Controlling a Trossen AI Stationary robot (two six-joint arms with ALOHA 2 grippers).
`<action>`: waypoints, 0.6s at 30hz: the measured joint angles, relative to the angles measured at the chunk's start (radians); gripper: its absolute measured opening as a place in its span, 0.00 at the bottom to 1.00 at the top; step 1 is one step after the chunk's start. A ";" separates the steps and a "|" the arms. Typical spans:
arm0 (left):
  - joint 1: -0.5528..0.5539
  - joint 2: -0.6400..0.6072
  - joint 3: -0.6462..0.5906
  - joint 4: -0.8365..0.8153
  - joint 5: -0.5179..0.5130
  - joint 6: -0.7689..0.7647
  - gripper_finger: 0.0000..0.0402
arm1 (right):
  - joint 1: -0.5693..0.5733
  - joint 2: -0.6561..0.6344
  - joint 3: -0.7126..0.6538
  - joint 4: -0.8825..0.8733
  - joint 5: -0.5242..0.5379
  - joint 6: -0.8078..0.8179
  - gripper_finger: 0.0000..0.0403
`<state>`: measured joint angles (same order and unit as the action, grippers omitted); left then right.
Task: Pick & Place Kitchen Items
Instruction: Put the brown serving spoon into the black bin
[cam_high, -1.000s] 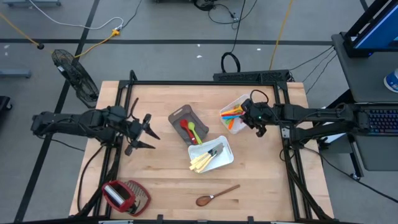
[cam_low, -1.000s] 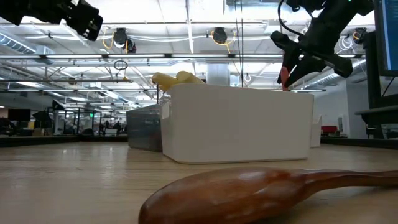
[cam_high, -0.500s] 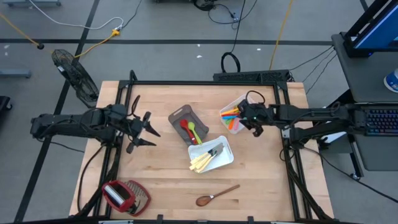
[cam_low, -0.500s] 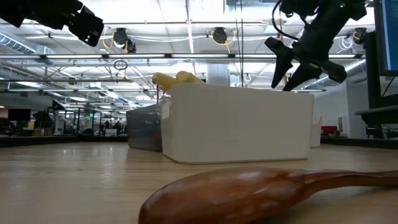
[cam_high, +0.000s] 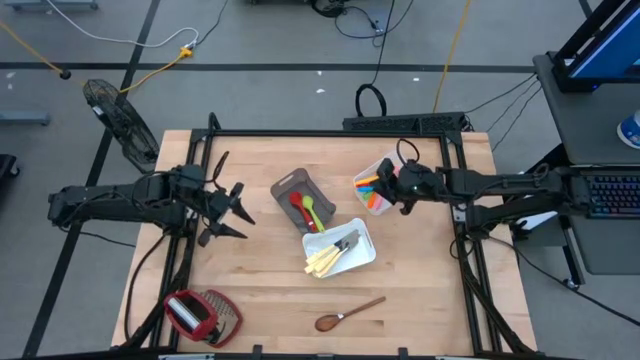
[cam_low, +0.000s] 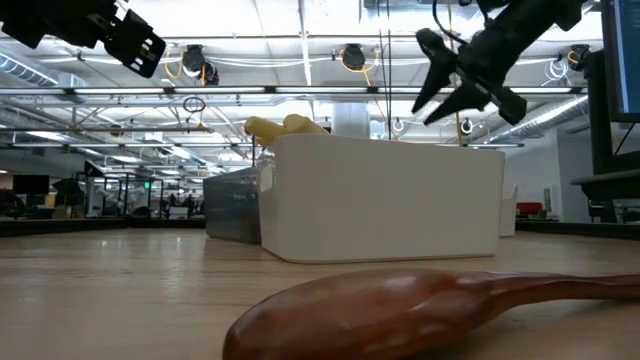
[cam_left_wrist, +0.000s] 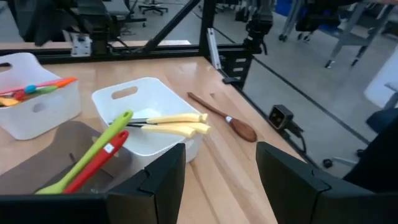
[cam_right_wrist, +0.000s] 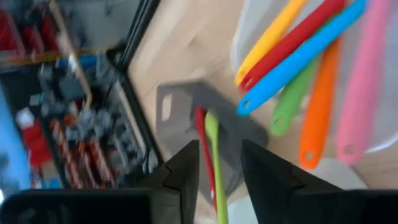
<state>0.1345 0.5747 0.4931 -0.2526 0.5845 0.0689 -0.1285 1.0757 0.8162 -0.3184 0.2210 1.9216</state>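
Observation:
My right gripper (cam_high: 392, 192) hangs open and empty above the far-right white tray (cam_high: 368, 172), which holds yellow, red, blue, green, orange and pink utensils (cam_right_wrist: 298, 56). In the low view this gripper (cam_low: 447, 75) is tipped, with its fingers spread. My left gripper (cam_high: 236, 210) is open and empty at the table's left, above the wood, and points toward the grey bin (cam_high: 290, 186). A red and a green utensil (cam_high: 306, 208) lie in that bin. Pale-handled knives (cam_left_wrist: 171, 123) lie in the near white tray (cam_high: 362, 250). A brown wooden spoon (cam_high: 350, 313) lies flat on the table near the front edge.
A red-and-wire-mesh gadget (cam_high: 200, 315) lies at the near left corner. A black frame (cam_high: 330, 132) runs along the table's far and side edges. Bare wood lies between my left gripper and the bin, and around the wooden spoon.
My right gripper has moved a little toward the table's left and far edge over the far-right tray, and has tipped from pointing down to slanting more level. It has opened a little.

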 joint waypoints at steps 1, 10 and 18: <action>0.000 0.000 0.000 -0.002 0.008 -0.003 0.50 | 0.006 0.000 0.000 0.021 -0.013 -0.027 0.25; 0.000 0.001 0.000 -0.015 0.011 -0.077 0.50 | 0.082 0.000 0.000 0.218 -0.014 -0.294 0.02; 0.000 0.001 0.000 -0.006 0.009 -0.190 0.50 | 0.136 -0.001 0.001 0.332 -0.111 -0.635 0.00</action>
<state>0.1345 0.5758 0.4931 -0.2590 0.5933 -0.1213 0.0070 1.0752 0.8169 0.0136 0.1097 1.2863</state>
